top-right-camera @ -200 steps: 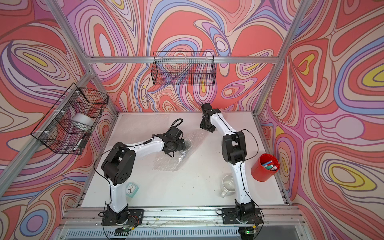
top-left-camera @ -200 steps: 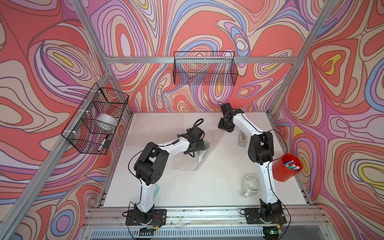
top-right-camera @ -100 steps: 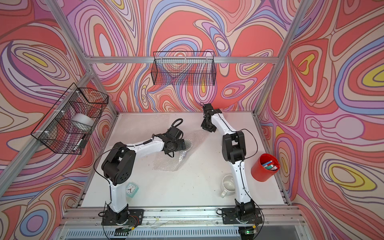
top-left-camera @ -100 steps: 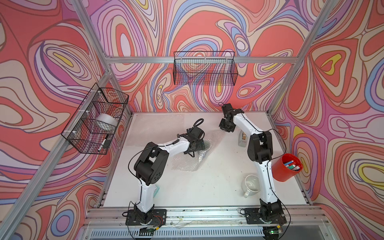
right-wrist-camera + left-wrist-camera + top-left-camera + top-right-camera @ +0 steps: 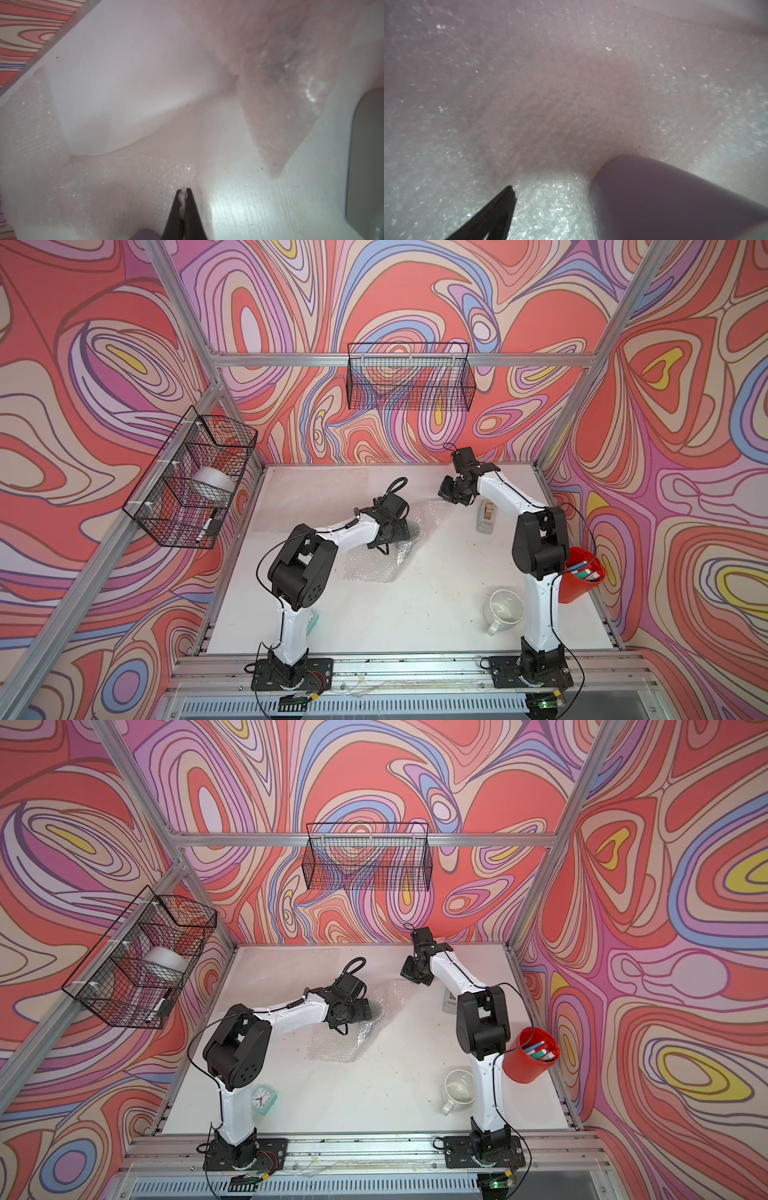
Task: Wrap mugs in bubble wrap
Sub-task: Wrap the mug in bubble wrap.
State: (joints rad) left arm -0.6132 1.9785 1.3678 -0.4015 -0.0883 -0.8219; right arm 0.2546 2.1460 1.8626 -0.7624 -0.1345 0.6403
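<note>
A pale lavender mug [image 5: 664, 199] lies on the bubble wrap [image 5: 550, 93], close beside my left gripper [image 5: 571, 199]. That gripper is open: one dark finger [image 5: 496, 214] shows, with a strip of wrap between it and the mug, and the other finger is hidden. In both top views the left gripper [image 5: 399, 531] [image 5: 357, 1009] rests low on the bubble wrap [image 5: 372, 566] [image 5: 332, 1048] at mid-table. My right gripper [image 5: 184, 190] [image 5: 451, 493] is shut on the sheet's far edge, a thin fold pinched between its tips. A white mug [image 5: 505, 608] [image 5: 459, 1090] stands unwrapped at the front right.
A red cup with markers [image 5: 579, 578] hangs by the right arm. A tape dispenser [image 5: 486, 516] sits under the right forearm. A teal clock [image 5: 264, 1098] lies by the left base. Another sheet [image 5: 316, 489] lies back left. Wire baskets [image 5: 409, 377] hang on the walls, one holding a white roll [image 5: 212, 485].
My right gripper has closed its jaws onto the edge of the bubble wrap. My right arm has shifted and its gripper has risen a little; the left arm has stayed where it was, and the left gripper has stayed open.
</note>
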